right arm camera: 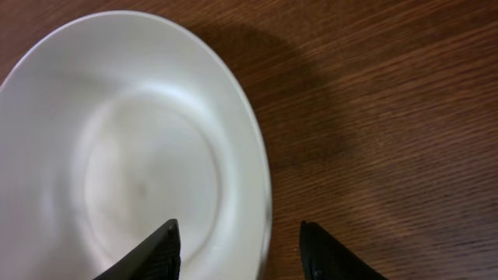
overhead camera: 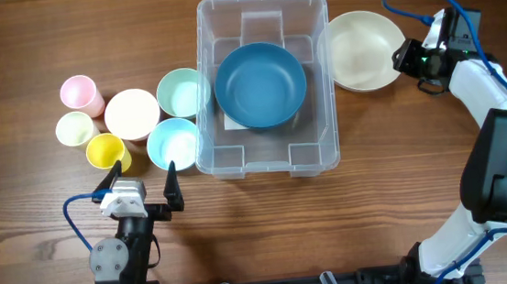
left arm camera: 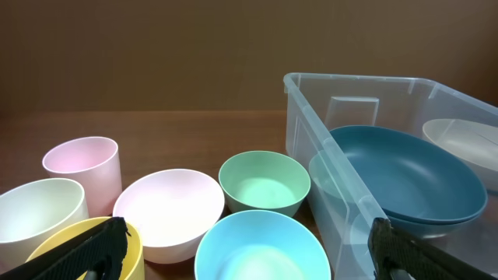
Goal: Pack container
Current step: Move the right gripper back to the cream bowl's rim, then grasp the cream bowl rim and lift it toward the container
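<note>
The clear plastic container stands at the table's centre with a dark blue bowl in it; both show in the left wrist view, the container and the blue bowl. A cream plate lies just right of the container. My right gripper is open, its fingers straddling the plate's right rim, one inside and one outside. My left gripper is open and empty near the front left, just in front of a light blue bowl.
Left of the container sit a mint bowl, a pale pink bowl, a pink cup, a cream cup and a yellow cup. Bare wood lies along the front.
</note>
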